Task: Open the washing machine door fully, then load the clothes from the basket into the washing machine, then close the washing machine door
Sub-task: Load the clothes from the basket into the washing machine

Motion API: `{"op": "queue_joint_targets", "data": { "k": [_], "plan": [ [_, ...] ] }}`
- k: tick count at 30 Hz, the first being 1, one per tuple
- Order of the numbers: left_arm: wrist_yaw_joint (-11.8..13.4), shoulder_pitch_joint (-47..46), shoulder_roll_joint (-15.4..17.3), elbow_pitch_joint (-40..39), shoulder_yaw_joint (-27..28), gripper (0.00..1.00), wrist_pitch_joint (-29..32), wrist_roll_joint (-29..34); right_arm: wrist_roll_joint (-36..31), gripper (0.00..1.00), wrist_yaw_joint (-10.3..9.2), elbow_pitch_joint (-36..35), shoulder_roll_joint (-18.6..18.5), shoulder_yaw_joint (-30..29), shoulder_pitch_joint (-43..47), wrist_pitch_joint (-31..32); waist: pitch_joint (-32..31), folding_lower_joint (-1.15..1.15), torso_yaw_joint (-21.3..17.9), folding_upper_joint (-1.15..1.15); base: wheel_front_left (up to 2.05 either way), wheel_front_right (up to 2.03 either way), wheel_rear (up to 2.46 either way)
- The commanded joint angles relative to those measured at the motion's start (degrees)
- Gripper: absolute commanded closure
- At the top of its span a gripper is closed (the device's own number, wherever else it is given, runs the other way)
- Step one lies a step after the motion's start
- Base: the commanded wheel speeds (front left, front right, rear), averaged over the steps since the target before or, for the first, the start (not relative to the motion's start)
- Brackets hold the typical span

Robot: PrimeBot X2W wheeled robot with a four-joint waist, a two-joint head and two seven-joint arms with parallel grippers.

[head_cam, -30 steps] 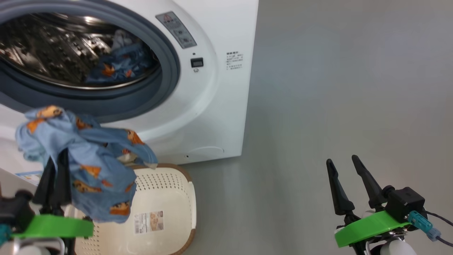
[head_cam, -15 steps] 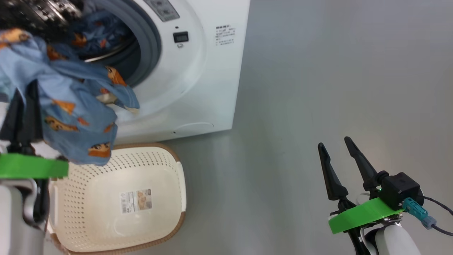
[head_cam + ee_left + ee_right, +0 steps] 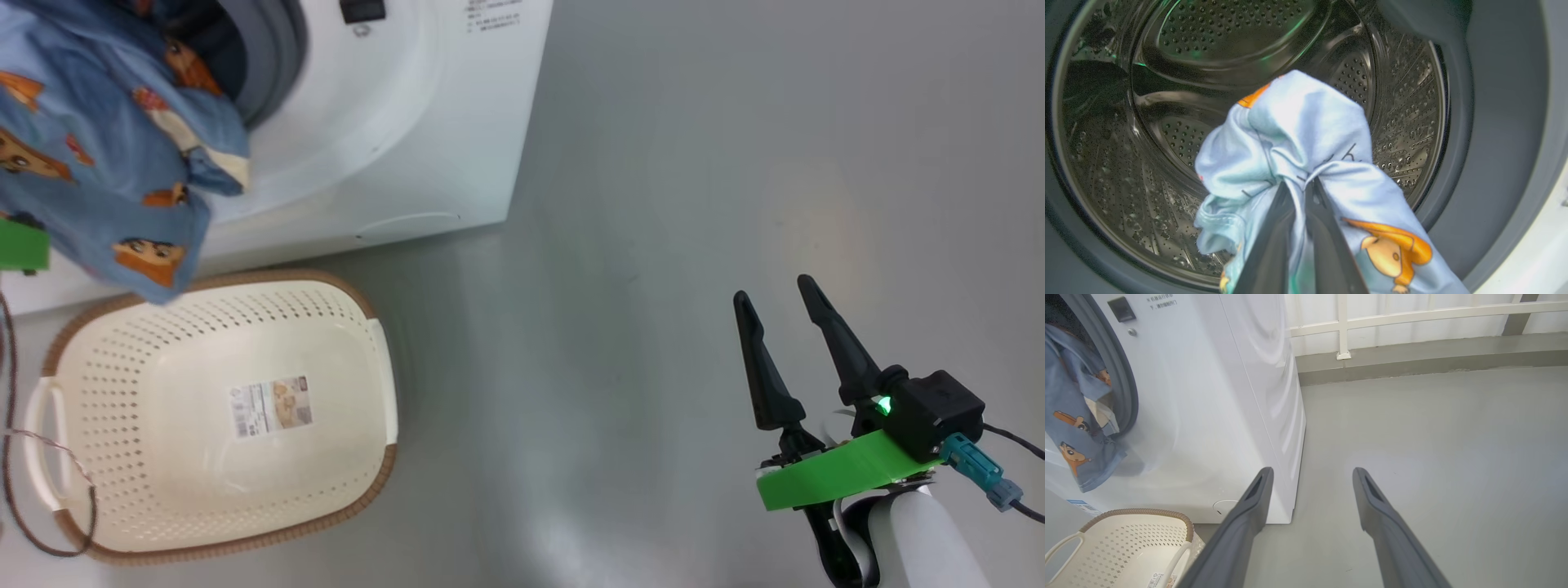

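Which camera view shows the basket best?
Head view: nearly the whole basket from above, down to the sticker on its floor. The right wrist view catches one perforated corner; the left wrist view faces the drum.

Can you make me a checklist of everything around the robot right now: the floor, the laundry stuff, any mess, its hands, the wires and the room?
Surface: smooth grey floor.
Job's things: washing machine open at the front, steel drum in view; clothes held at its mouth; basket on the floor before it, sticker on its bottom.
Clutter: nothing seen.
Grippers: left gripper shut on the clothes; right gripper open, holding nothing.
Cables: thin brown cable looped beside the basket; dark cable from the right wrist's blue plug.
Surroundings: white railing behind the machine.
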Motion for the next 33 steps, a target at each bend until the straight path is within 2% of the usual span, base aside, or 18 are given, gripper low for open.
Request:
{"op": "queue_joint_targets", "data": {
  "k": [1, 13, 19, 33],
  "plan": [
    [-0.17, -2.79, 3.97, 0.6, 1.33, 1.0, -0.45, -0.62, 0.35, 0.0, 0.16, -1.76, -0.11, 1.64, -0.44, -0.28, 3.65, 0.0, -1.91, 0.0, 0.0, 0.0, 0.0],
    [-0.17, -14.52, 8.09, 11.1, -2.77, 1.0, -0.45, -3.21, 0.17, 0.0, 0.16, -4.65, -0.11, 2.6, -0.4, -0.28, 9.59, 0.0, -3.77, 0.0, 0.0, 0.0, 0.0],
    [-0.18, -19.71, 9.52, 17.08, -7.15, 1.0, -0.41, -5.45, 0.89, 0.0, 0.16, -5.03, -0.11, 3.67, 0.22, -0.28, 11.53, 0.0, -4.66, 0.0, 0.0, 0.0, 0.0],
    [-0.18, -33.23, 12.41, 26.28, -15.66, 1.0, 5.31, -11.31, 2.01, 0.0, 0.16, -4.94, -0.11, 6.28, 0.81, -0.28, 13.55, 0.0, -6.51, 0.0, 0.0, 0.0, 0.0]
  ]
}}
